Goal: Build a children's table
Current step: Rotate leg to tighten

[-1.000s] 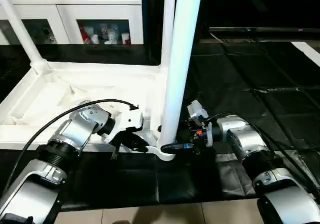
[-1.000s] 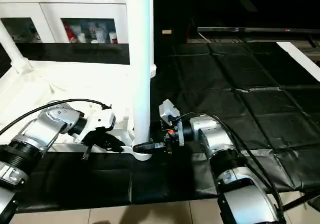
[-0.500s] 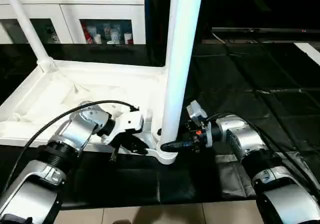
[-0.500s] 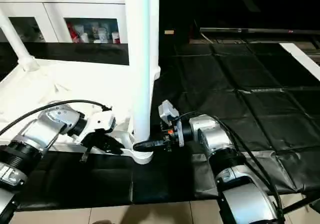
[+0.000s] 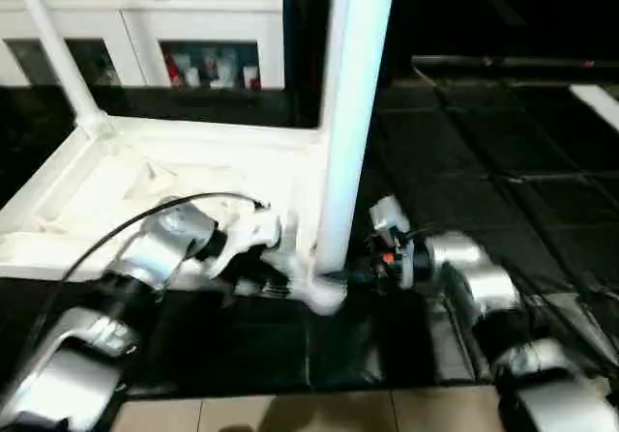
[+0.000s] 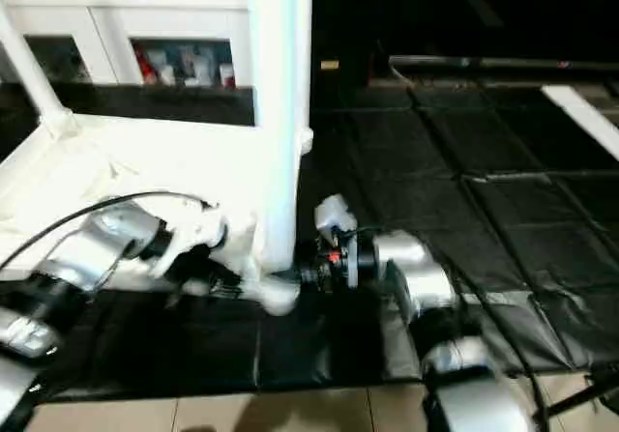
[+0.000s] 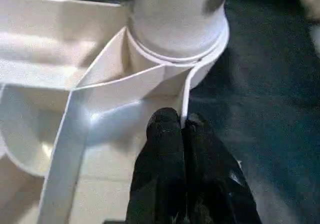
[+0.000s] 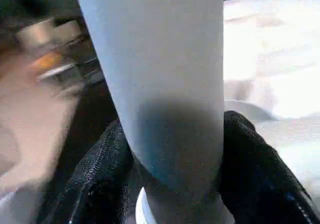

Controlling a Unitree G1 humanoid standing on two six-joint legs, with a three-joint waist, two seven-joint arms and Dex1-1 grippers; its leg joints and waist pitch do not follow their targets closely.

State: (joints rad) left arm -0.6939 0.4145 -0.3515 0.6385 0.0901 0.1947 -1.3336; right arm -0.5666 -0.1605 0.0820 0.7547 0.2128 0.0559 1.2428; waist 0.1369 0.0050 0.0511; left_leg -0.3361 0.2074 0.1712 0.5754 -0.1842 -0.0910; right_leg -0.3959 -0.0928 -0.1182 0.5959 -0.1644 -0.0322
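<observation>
At the lower centre of the head view, the right gripper [image 8: 172, 184] is clamped around the base of an upright white leg [image 5: 350, 113], one black finger [image 8: 260, 169] on each side of the tube just above its corner socket [image 7: 175, 38]. Should the grip slip or the wrist twist off-axis, the leg could lean, jam in the socket or work loose, judging by how tall it stands above the hold. To its left, the left gripper [image 7: 181, 126] is pinched together on the thin rim wall of the tabletop [image 5: 174, 186], which lies underside up on the black floor mat [image 5: 484, 161]; a slip there could let the top skid. Both silver forearms reach inward at a slant. Further back, another leg [image 5: 53, 50] rises at upper left, before a white cabinet [image 5: 213, 36].
</observation>
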